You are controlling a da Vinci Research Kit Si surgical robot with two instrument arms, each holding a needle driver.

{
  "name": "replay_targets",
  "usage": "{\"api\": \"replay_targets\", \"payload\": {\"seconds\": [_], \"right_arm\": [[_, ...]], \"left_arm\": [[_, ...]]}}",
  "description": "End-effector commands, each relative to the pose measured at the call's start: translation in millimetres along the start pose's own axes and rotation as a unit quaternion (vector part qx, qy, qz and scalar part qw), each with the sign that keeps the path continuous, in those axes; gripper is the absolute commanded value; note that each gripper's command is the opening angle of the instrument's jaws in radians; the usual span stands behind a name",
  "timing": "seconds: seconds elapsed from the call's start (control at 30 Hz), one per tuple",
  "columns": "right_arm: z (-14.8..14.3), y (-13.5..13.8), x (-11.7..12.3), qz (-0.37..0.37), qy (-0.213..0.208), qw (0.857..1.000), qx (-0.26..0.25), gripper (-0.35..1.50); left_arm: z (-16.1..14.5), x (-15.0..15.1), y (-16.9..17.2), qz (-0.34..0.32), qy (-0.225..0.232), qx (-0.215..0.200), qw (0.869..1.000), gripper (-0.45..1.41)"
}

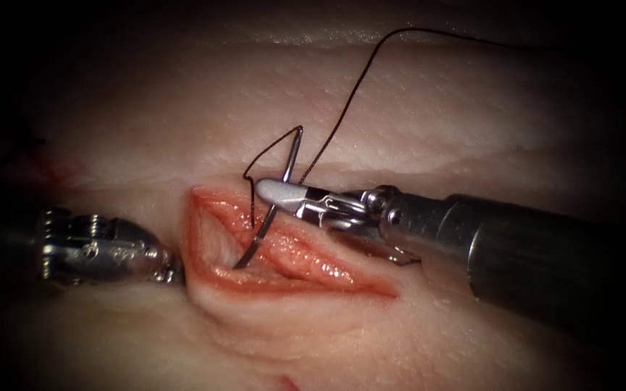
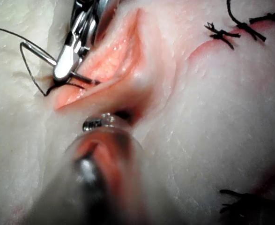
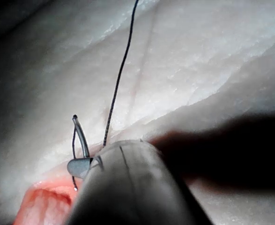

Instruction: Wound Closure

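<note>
A: Steel, thin and bent, that is the needle (image 1: 278,190). Who holds it?
B: The right tool (image 1: 273,191) pinches it near the middle of its curve. Its point dips below the jaws into the open cut (image 1: 284,253) in the tissue (image 1: 429,108).
A: And the thread (image 1: 356,87)?
B: It runs down from the needle's back end toward the cut.
A: The left tool (image 1: 172,271)?
B: It sits left of the cut. I cannot tell what its jaws do.

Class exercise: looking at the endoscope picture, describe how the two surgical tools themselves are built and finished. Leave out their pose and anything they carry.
The right arm's tool has a thick, dark grey cylindrical shaft, a shiny metal wrist with visible pins, and a slim hand with a pale, rounded tip. The left arm's tool has a bright, polished metal wrist with ridged, screw-like parts, and its shaft runs back into shadow.
</note>
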Motion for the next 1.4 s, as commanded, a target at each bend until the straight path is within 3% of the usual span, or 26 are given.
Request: {"api": "replay_targets", "payload": {"seconds": [0.03,0.7,1.27,1.4], "right_arm": [[1.0,-0.5,0.3,0.008,0.001,1.0,0.01,-0.35],[3.0,-1.5,-2.3,0.128,-0.008,0.987,0.092,-0.35],[4.3,-4.6,-4.6,0.15,-0.039,0.981,0.117,-0.35],[4.2,-4.1,-4.0,0.095,-0.015,0.989,0.109,-0.35]], "left_arm": [[0.9,0.1,-0.3,0.001,0.001,-0.001,1.0,-0.45],[1.7,-0.4,-0.1,0.003,0.001,-0.006,1.0,-0.45],[2.2,-0.8,-0.1,0.005,0.001,-0.008,1.0,-0.45],[2.0,-1.0,0.1,0.007,0.001,-0.009,1.0,-0.45]]}}
